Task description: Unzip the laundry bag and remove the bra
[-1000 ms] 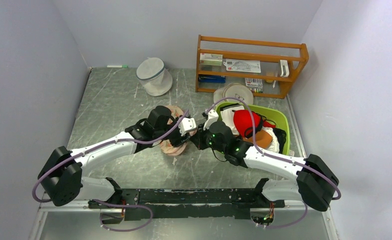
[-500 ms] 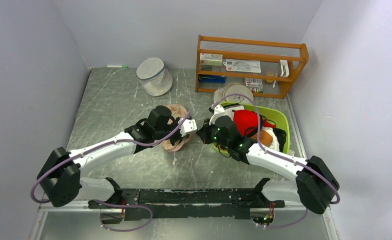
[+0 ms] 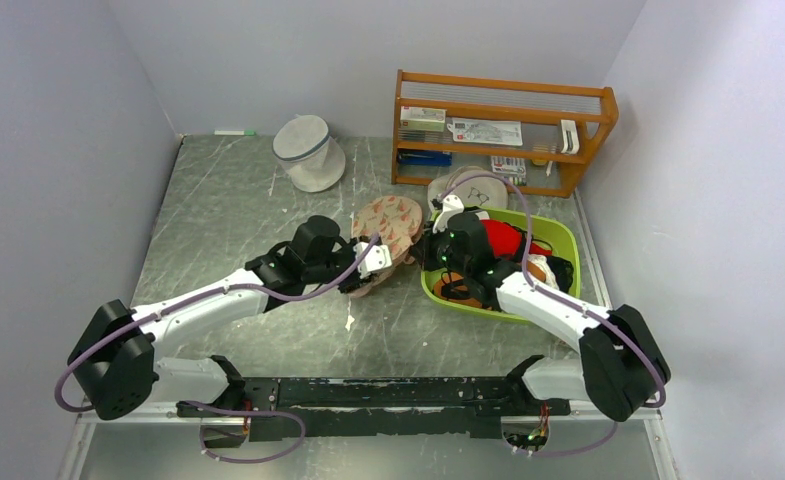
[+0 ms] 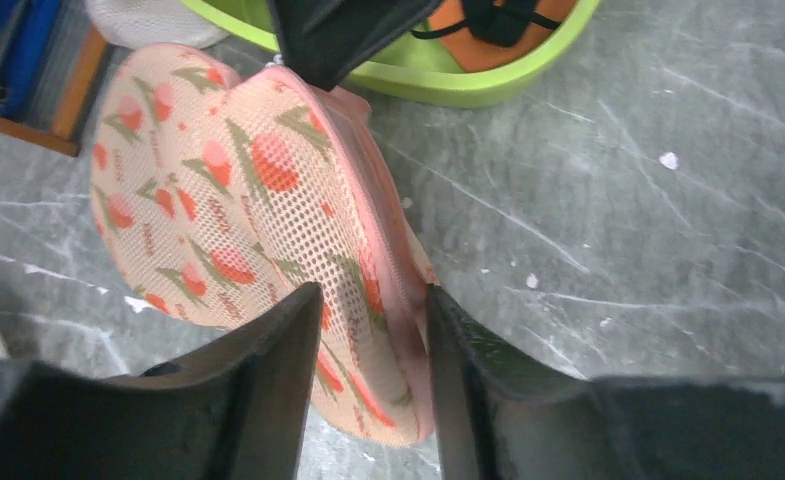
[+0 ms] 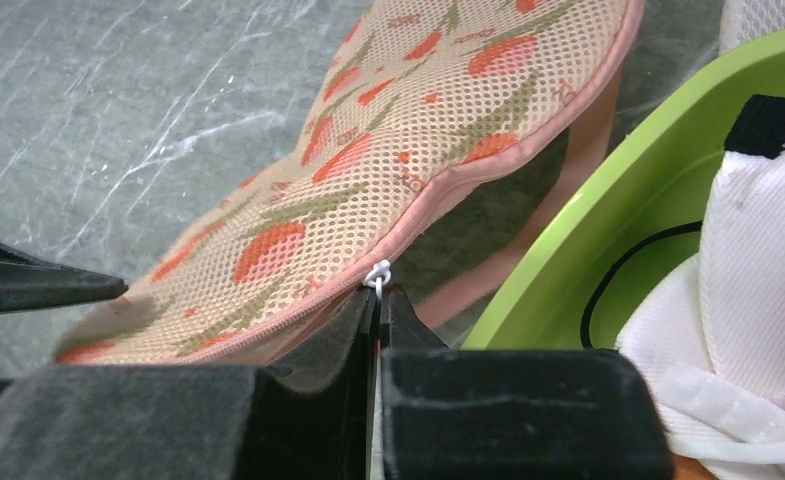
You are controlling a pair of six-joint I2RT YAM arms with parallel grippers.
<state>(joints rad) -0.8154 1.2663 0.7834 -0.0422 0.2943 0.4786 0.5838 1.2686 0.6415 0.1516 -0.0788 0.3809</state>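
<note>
Showing peach mesh with red strawberry print, the laundry bag stands tilted.

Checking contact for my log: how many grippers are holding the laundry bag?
1. The left gripper only straddles one end of the laundry bag; the right gripper pinches its zipper pull.

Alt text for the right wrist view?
The right gripper, shut, pinches the small white zipper pull on the pink-trimmed edge of the peach strawberry-print mesh laundry bag. A lime-green plastic bin holding white fabric sits at right.

Arms converge fwd; L gripper straddles the laundry bag, R gripper pinches its zip pull
</note>
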